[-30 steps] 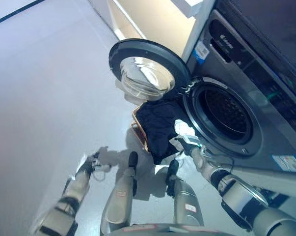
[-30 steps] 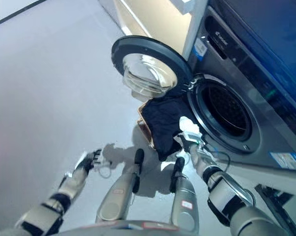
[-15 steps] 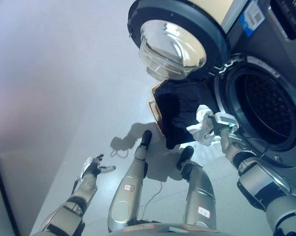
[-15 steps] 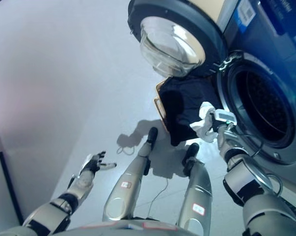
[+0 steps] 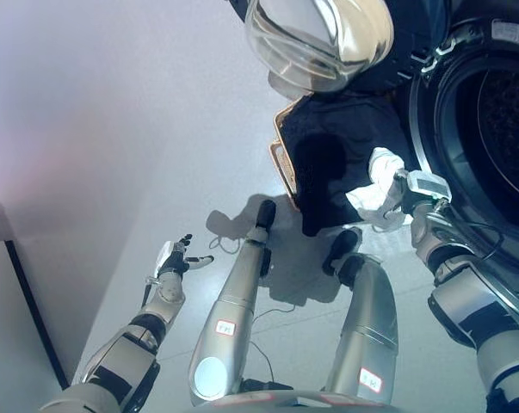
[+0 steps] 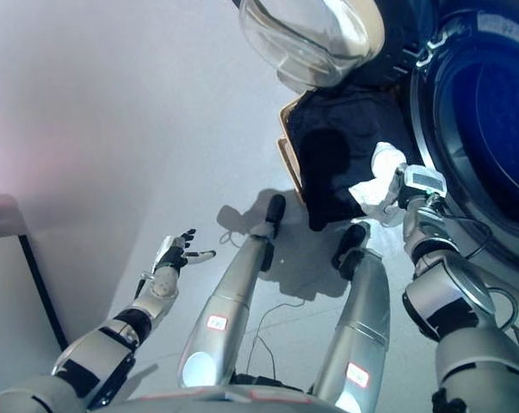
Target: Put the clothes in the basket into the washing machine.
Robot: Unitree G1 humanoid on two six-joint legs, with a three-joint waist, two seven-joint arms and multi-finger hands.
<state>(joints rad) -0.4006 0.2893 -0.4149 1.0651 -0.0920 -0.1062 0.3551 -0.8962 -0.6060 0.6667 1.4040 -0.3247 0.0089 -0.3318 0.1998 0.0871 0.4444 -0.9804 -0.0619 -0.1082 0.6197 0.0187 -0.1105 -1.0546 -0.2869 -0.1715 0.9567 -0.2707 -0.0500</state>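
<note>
washing machine [image 5: 500,129]: fills the far right of the scene, dark grey front, its round drum opening facing left and open.
door [image 5: 319,39]: swung wide to the far left of the drum opening, its clear glass bowl bulging out above the basket.
basket [image 5: 282,155]: on the floor just in front of the machine, below the door; only its tan woven rim shows on the left side, the rest is covered by cloth.
dark clothes [image 5: 345,159]: black fabric heaped in the basket and spilling over its near edge toward the floor.
white cloth [image 6: 378,181]: a pale crumpled piece lying on the right side of the dark clothes, near the lower left edge of the drum opening, not inside the drum.
right hand [image 5: 405,194]: raised beside the drum rim, fingers open at the white cloth, not yet gripping it.
left hand [image 6: 175,256]: low on the left, well apart from the basket, over bare floor, fingers spread wide and relaxed, holding nothing.
floor [image 5: 113,129]: pale grey, smooth.
</note>
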